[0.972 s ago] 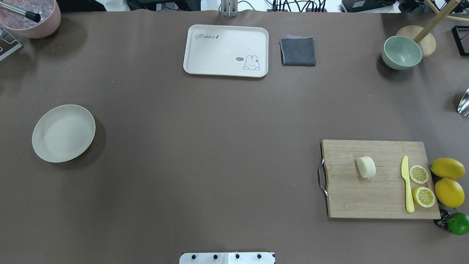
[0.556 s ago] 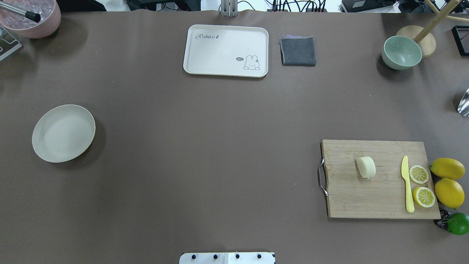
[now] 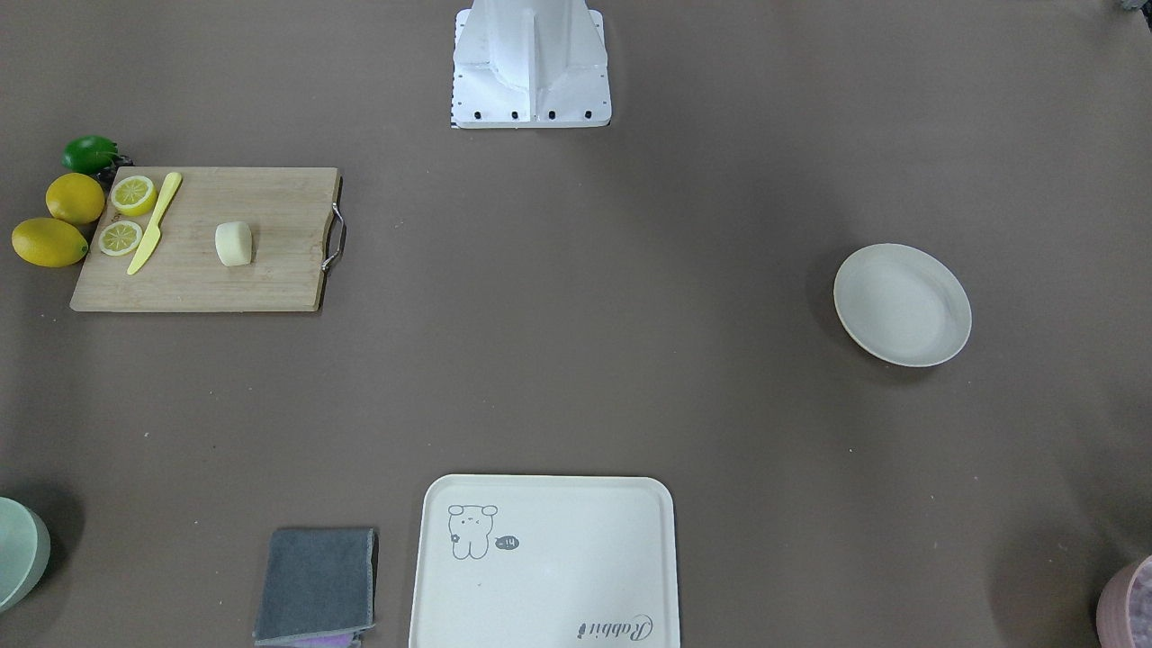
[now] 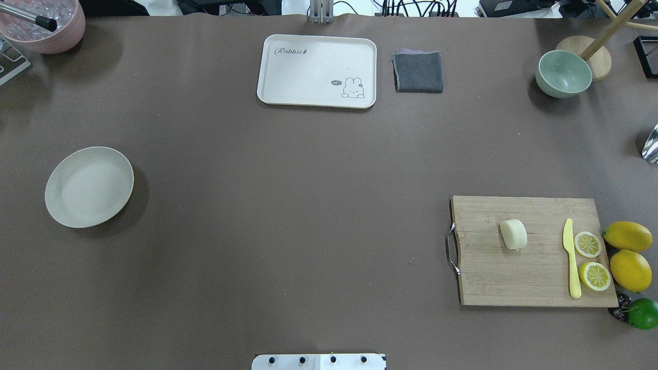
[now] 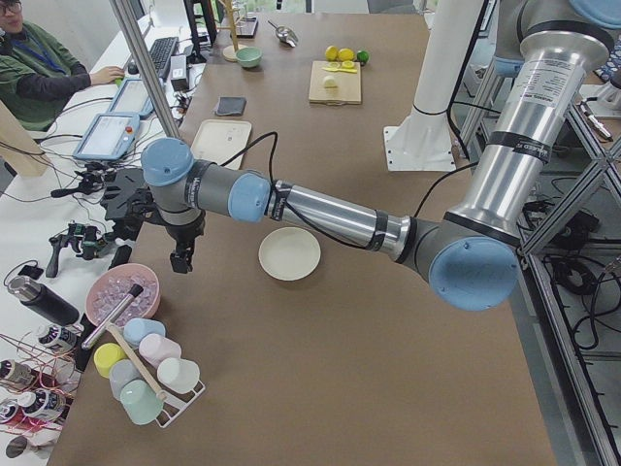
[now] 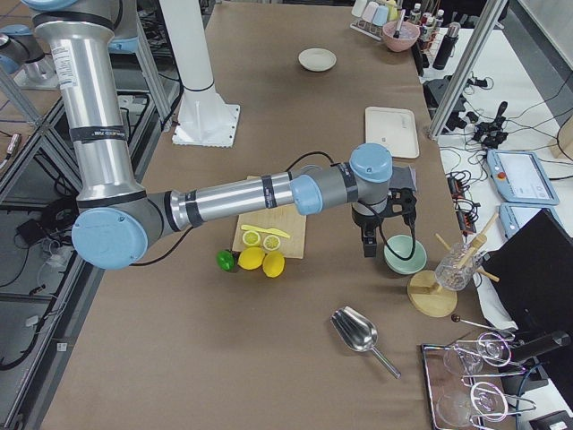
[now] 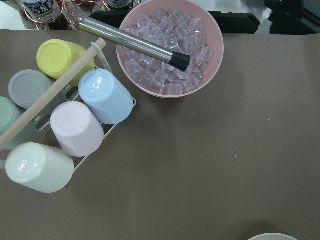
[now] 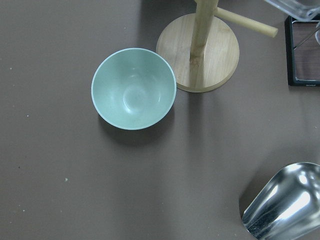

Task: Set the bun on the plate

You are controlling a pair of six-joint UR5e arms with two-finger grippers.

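Observation:
The pale cream bun (image 4: 513, 234) (image 3: 233, 244) lies on a wooden cutting board (image 4: 514, 280) at the robot's right. Far across the table on the robot's left sits the round off-white plate (image 4: 89, 186) (image 3: 902, 304) with nothing on it. Neither gripper shows in the overhead or front views. The side views alone show them: the left gripper (image 5: 179, 260) hangs beyond the plate (image 5: 289, 253) near the pink ice bowl, and the right gripper (image 6: 368, 246) hangs by the green bowl. Both are open.
On the board lie a yellow knife (image 4: 571, 258) and two lemon halves (image 4: 587, 244); whole lemons (image 4: 629, 270) and a lime (image 4: 642, 313) sit beside it. A cream tray (image 4: 316, 71), grey cloth (image 4: 418, 72), green bowl (image 8: 133, 88), metal scoop (image 8: 285, 205), ice bowl (image 7: 170, 47) and cup rack (image 7: 65, 120) line the edges.

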